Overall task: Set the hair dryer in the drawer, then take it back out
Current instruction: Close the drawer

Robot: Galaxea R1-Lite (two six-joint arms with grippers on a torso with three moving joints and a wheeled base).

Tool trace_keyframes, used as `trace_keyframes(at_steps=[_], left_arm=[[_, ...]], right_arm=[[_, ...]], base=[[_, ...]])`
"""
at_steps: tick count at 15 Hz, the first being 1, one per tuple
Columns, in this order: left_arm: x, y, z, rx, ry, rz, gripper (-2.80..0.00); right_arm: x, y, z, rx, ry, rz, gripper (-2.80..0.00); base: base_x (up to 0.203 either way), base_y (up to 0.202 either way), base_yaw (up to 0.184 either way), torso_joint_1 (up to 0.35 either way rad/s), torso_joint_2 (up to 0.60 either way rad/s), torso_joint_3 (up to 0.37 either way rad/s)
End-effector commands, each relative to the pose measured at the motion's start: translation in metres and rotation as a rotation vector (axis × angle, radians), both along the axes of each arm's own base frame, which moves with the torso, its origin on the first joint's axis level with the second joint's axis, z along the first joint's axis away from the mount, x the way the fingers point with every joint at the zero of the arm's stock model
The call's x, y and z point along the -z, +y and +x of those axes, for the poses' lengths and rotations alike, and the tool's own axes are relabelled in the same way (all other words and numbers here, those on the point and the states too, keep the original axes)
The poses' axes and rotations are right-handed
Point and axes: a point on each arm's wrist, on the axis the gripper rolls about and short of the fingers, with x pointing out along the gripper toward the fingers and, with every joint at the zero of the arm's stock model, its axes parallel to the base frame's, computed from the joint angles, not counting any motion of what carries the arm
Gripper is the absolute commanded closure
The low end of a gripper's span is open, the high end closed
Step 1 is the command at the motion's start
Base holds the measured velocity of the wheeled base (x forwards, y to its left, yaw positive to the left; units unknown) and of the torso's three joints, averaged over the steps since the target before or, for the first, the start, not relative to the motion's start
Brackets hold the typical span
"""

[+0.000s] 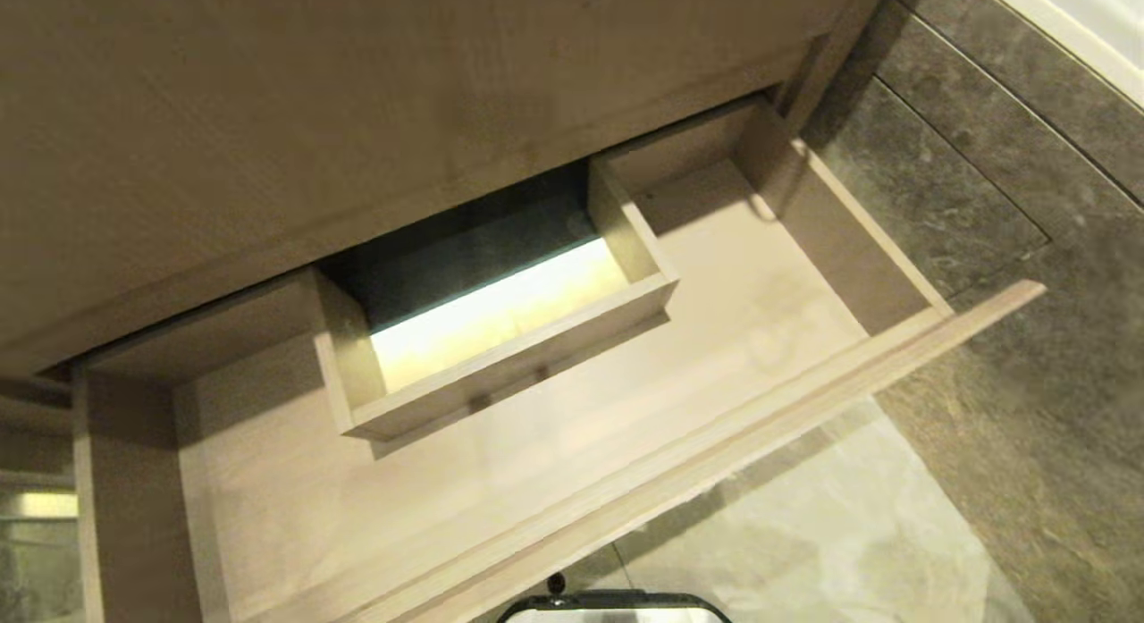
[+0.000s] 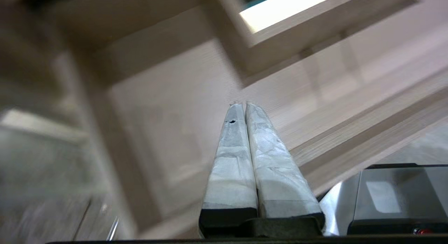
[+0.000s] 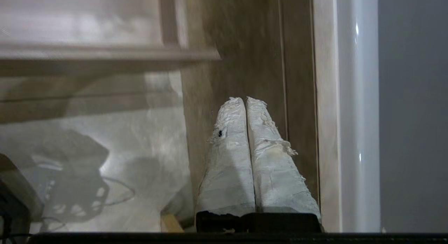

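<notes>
Drawer (image 1: 572, 480) pulled out below cabinet panel (image 1: 268, 113). Boxed cutout (image 1: 500, 355) against drawer's back edge, midway between side walls. Tiled floor (image 1: 1001, 408) right of drawer and before its front edge.

Light-wood drawer (image 1: 572, 480) pulled wide open, shallow, bare inside, boxed rectangular cutout (image 1: 500, 337) near its back, flat front edge toward the floor. No hair dryer visible.
</notes>
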Motion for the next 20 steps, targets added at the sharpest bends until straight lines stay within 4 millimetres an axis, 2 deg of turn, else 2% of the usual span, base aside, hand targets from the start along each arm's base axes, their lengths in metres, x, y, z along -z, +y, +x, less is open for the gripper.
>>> trace_keyframes(at_steps=[1, 4, 10, 20], left_arm=[[0.000, 0.000, 0.000, 0.000, 0.001, 0.000, 0.00], [0.000, 0.000, 0.000, 0.000, -0.001, 0.000, 0.00], [0.000, 0.000, 0.000, 0.000, 0.001, 0.000, 0.00], [0.000, 0.000, 0.000, 0.000, 0.001, 0.001, 0.00]], right_arm=[[0.007, 0.000, 0.000, 0.000, 0.024, 0.008, 0.00], [0.013, 0.001, -0.002, -0.004, 0.050, 0.021, 0.00], [0.017, 0.000, 0.000, -0.004, 0.054, 0.027, 0.00], [0.018, -0.001, 0.003, -0.005, 0.072, 0.032, 0.00]], base=[[0.001, 0.007, -0.178, 0.022, 0.03, 0.033], [-0.001, 0.005, -0.102, 0.043, 0.01, 0.040], [0.000, 0.001, 0.009, 0.008, 0.00, 0.012], [0.001, -0.005, 0.161, 0.004, 0.00, 0.004]])
